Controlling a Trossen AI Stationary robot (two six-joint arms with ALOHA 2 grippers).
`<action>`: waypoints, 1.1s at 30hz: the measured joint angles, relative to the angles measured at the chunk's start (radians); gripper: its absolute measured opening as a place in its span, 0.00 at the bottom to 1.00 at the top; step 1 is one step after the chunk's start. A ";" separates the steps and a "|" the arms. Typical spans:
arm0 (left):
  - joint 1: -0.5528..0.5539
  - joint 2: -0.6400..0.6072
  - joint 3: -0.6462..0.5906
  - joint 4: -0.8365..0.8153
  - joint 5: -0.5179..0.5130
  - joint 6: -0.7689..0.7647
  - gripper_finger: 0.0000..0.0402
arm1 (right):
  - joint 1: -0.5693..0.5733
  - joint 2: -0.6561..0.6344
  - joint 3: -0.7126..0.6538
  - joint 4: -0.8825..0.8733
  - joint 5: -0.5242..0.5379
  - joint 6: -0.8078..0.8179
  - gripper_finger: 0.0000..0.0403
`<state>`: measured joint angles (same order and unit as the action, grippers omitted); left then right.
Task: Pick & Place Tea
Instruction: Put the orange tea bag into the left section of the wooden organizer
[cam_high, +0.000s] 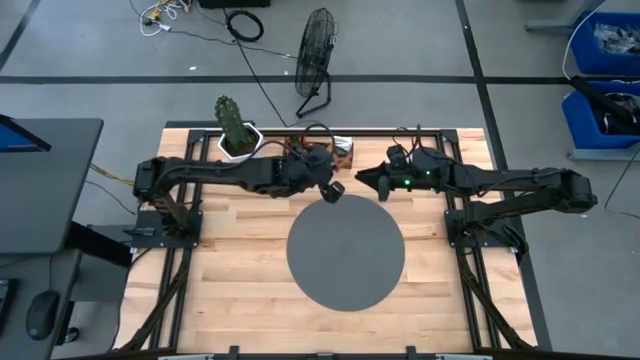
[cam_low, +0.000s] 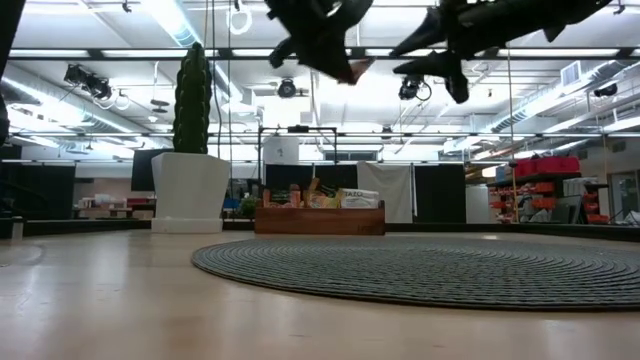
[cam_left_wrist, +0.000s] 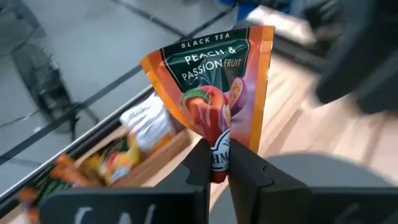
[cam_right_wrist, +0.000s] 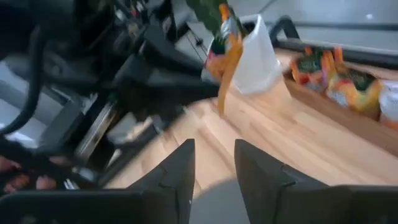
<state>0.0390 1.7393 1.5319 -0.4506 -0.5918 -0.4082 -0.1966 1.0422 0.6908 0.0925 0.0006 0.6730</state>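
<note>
My left gripper (cam_high: 331, 191) hovers high over the far rim of the grey disc (cam_high: 345, 255), shut on an orange tea sachet (cam_left_wrist: 211, 87) printed "Peach & Passion Fruit". In the low view this sachet (cam_low: 356, 69) shows well above the table. My right gripper (cam_right_wrist: 214, 163) is open and touches nothing. It faces the left one from the right (cam_high: 372, 180), and its wrist view shows the held sachet (cam_right_wrist: 225, 56) edge-on. Several more sachets (cam_right_wrist: 339, 78) stand in the brown wooden tray (cam_high: 340, 148) at the table's far edge. My left gripper pinches the orange sachet between its two fingers (cam_left_wrist: 198, 163) at the edge that bears the brand mark (cam_left_wrist: 219, 152), opposite the "Black Tea" heading. The sachet reaches out past the fingertips and is lifted clear of the table and the disc.
A cactus in a white pot (cam_high: 236, 130) stands at the far edge, left of the tray. The grey disc (cam_low: 420, 265) lies flat in the middle of the wooden table (cam_high: 230, 270). Black frame rails run along both sides of the table.
</note>
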 joint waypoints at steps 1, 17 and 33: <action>-0.002 0.000 0.006 0.020 0.000 0.004 0.10 | -0.004 0.010 0.000 0.032 -0.002 0.005 0.31; -0.036 -0.002 0.016 0.149 0.012 0.008 0.09 | -0.032 0.080 0.000 0.242 0.015 0.003 0.47; -0.036 -0.002 0.016 0.149 0.007 0.017 0.10 | -0.031 0.080 0.000 0.266 0.017 -0.003 0.02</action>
<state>0.0029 1.7374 1.5482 -0.3020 -0.5847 -0.3915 -0.2279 1.1225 0.6907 0.3580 0.0177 0.6696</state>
